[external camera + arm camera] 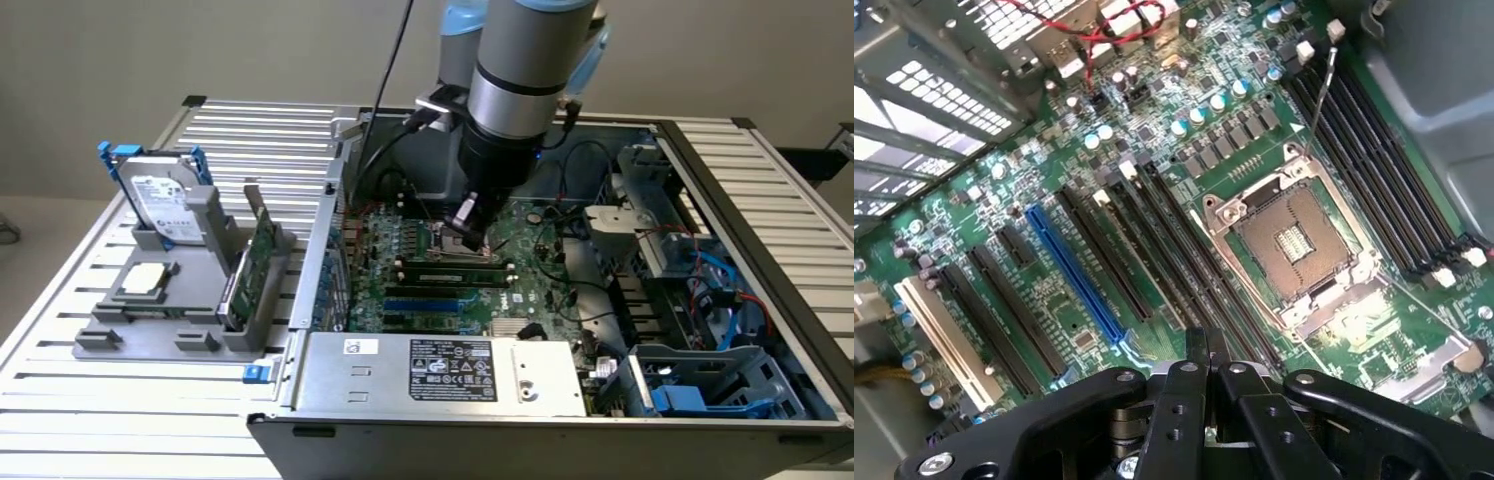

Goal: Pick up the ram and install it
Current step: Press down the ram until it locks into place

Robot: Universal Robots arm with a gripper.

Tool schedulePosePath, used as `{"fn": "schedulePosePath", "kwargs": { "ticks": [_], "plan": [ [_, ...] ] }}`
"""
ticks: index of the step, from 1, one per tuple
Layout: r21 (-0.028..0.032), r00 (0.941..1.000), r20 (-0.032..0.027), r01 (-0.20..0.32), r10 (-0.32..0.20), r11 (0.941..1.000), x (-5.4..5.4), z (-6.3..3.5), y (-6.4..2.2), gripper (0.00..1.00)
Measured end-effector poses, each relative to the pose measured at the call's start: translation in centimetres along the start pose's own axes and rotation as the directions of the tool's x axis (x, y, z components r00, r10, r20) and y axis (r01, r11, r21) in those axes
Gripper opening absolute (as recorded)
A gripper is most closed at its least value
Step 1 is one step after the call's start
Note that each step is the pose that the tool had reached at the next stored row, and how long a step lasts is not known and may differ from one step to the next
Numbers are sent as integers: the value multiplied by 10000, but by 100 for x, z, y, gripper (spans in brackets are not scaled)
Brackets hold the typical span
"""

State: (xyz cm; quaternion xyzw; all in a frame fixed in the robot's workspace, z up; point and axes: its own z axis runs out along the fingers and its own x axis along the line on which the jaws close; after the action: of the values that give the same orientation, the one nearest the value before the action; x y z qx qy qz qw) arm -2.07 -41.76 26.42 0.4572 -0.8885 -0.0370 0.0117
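the grey and silver robot arm reaches down into the open black and grey computer case, which lies on the slatted metal tabletop. its black end effector sits low over the green motherboard, just above the long black memory slots beside the square silver processor socket. in the wrist view the end effector's two black fingers are pressed together with no gap between them, closed on nothing. in the exterior view a long, narrow green ram stick with dark chips lies along the slots directly below the end effector, either seated in a slot or touching one; the fingers do not have hold of it. a bright blue expansion slot runs parallel to the black slots, and a beige slot sits further out near the board's edge. on the exterior view's left, a grey holder on the tabletop carries a silver hard drive with blue handles standing upright and a broader green circuit card standing on edge beside it. a silver power supply box with a white label lies along the near side of the case.
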Motion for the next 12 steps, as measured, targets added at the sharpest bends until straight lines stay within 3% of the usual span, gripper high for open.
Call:
{"fn": "schedulePosePath", "kwargs": {
  "ticks": [6, 12],
  "plan": [
    [9, 9955, 73, -944, 944, 9955, 0, 0, 0, 11],
    [11, 9820, 147, -1885, 1885, 9821, 0, 0, 0, 11]
  ]
}}
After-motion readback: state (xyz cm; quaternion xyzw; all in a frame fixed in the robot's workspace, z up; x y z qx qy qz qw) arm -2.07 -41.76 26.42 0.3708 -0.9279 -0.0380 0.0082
